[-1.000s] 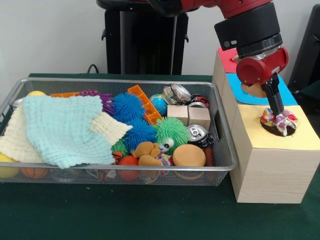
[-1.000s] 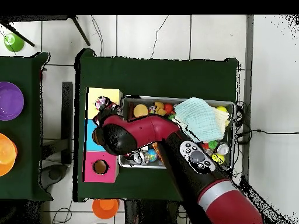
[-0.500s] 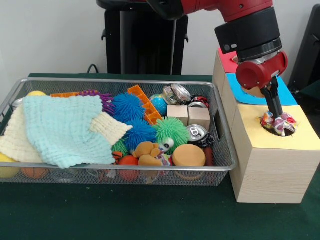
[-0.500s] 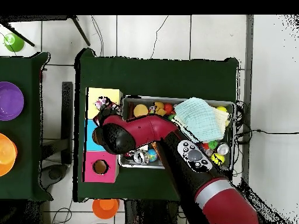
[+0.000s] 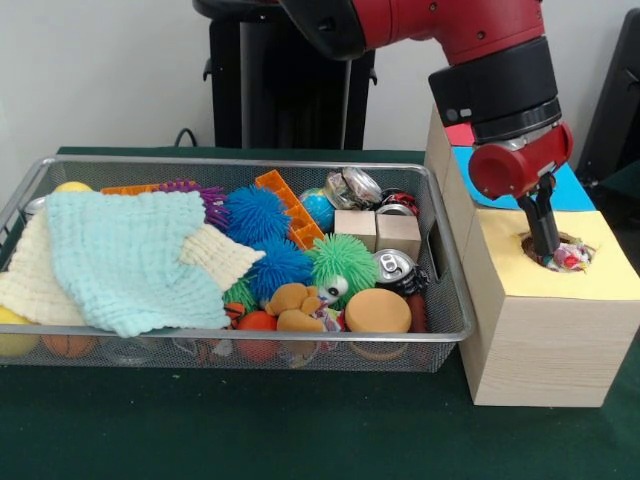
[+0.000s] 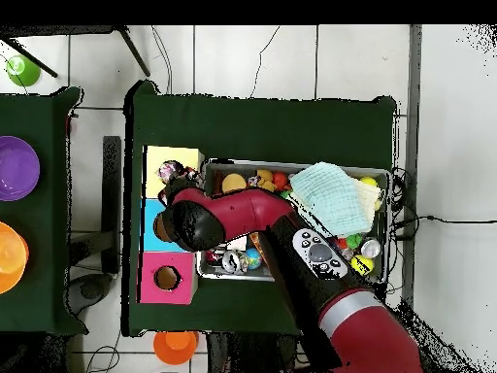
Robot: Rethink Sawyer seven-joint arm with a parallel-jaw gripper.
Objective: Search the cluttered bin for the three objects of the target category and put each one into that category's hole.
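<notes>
The silver wire mesh bin [image 5: 240,161] holds clutter at the left and centre. The pale wooden box with the yellow top [image 5: 600,275] stands right of it, and its round hole [image 5: 560,259] is filled by my gripper [image 5: 550,258] and a patterned cloth bundle [image 5: 570,258]. The gripper reaches down into the hole, shut and pushing down the bundle, which is mostly sunk below the rim. In the overhead view the bundle [image 6: 170,172] shows at the yellow box [image 6: 165,155] beside the arm. No other patterned bundle shows in the bin.
A mint cloth [image 5: 130,255] and a cream cloth [image 5: 30,285] cover the bin's left half. Fuzzy balls [image 5: 258,212], cans [image 5: 395,266], wooden blocks [image 5: 398,235] and an orange disc [image 5: 378,310] fill the rest. Blue-topped [image 5: 578,190] and red-topped [image 6: 167,278] boxes stand behind the yellow one.
My gripper has gone down into the yellow hole with the bundle. The bundle sat on top of the hole before and now shows only at the rim.
</notes>
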